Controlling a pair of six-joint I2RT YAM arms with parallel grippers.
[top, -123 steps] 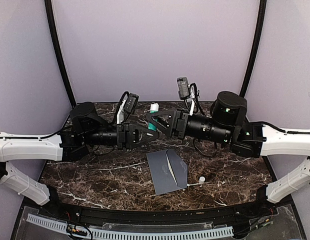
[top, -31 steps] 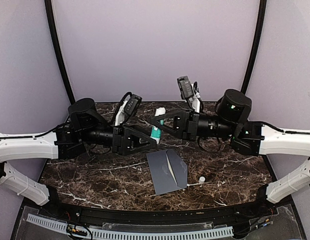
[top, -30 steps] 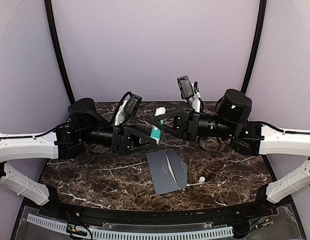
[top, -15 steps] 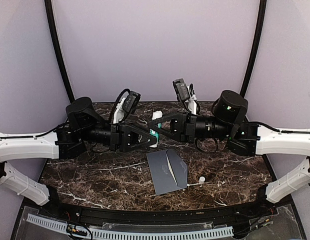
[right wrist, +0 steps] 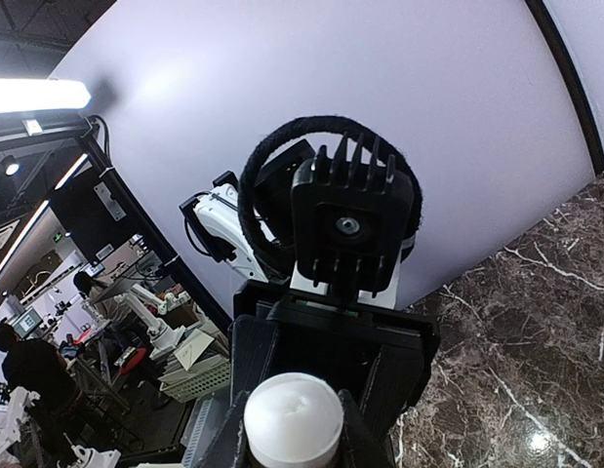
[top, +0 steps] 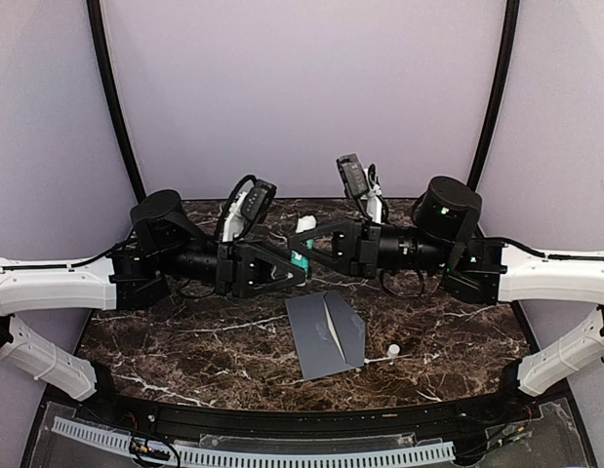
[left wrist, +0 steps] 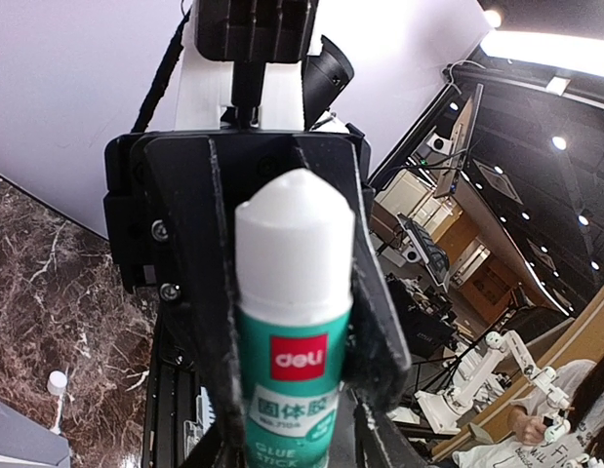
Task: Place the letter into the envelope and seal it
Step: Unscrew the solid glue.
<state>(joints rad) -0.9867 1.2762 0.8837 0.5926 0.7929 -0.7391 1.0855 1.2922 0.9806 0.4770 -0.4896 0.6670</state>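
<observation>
The slate-grey envelope (top: pixel 326 336) lies flat on the marble table, in front of both arms; one grey corner (left wrist: pixel 17 444) shows in the left wrist view. The letter is hidden; only a thin pale sliver shows along the envelope's flap edge. Above the table the two grippers meet tip to tip round a green and white glue stick (top: pixel 302 246). My left gripper (top: pixel 288 265) is part open round its green body (left wrist: pixel 294 390). My right gripper (top: pixel 305 240) is shut on its white end (right wrist: pixel 293 419).
A small white cap (top: pixel 392 349) lies on the table right of the envelope, also seen as a white cap (left wrist: pixel 56 382) in the left wrist view. Dark marble table (top: pixel 184 341), black curved frame posts and lilac walls behind.
The left gripper has opened a little round the stick's green body. Both grippers stayed at about the same height and the stick still stands roughly upright between them. The envelope has not moved.
</observation>
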